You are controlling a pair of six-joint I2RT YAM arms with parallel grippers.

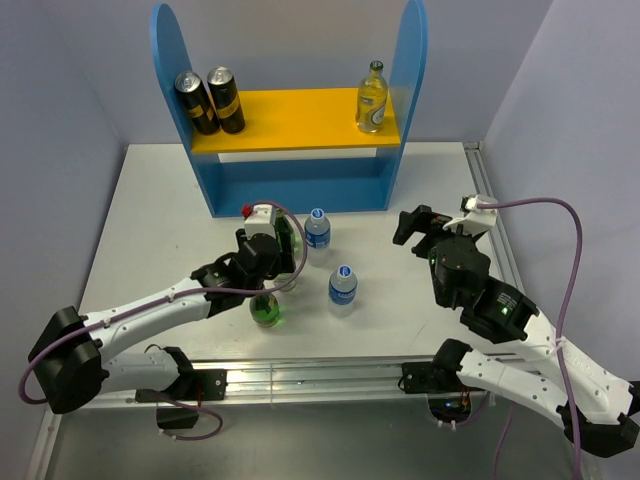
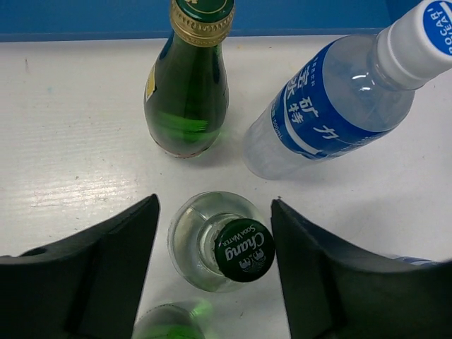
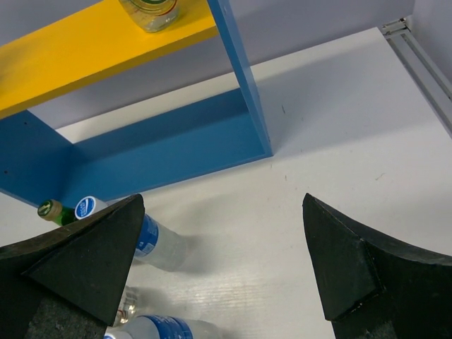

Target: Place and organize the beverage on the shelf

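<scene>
"Counting what stood on the shelf (image 1: 408, 60), how far along would you say it was?"

"Under halfway, I'd judge. The yellow upper board (image 1: 300, 118) held three things: two dark containers (image 1: 210, 100) at its left end and a pale glass bottle (image 1: 372, 98) at its right."

"And the bench (image 1: 150, 220)?"

"I made out five on it, all near the front of the shelf and none of them sorted. The left gripper (image 2: 214, 205) hung with its jaws apart on either side of a clear glass bottle (image 2: 212, 247) with a dark cap, not pressing on it as far as I could tell. Just beyond stood a dark green bottle (image 2: 187, 92) and a blue-labelled plastic bottle (image 2: 332, 106). A second plastic bottle (image 1: 342, 285) stood off to the right, and a bright green bottle (image 1: 267, 310) stood nearest the arms."

"The other arm?"

"The right gripper (image 1: 412, 228) was spread wide over the right side of the bench, holding nothing."
</scene>
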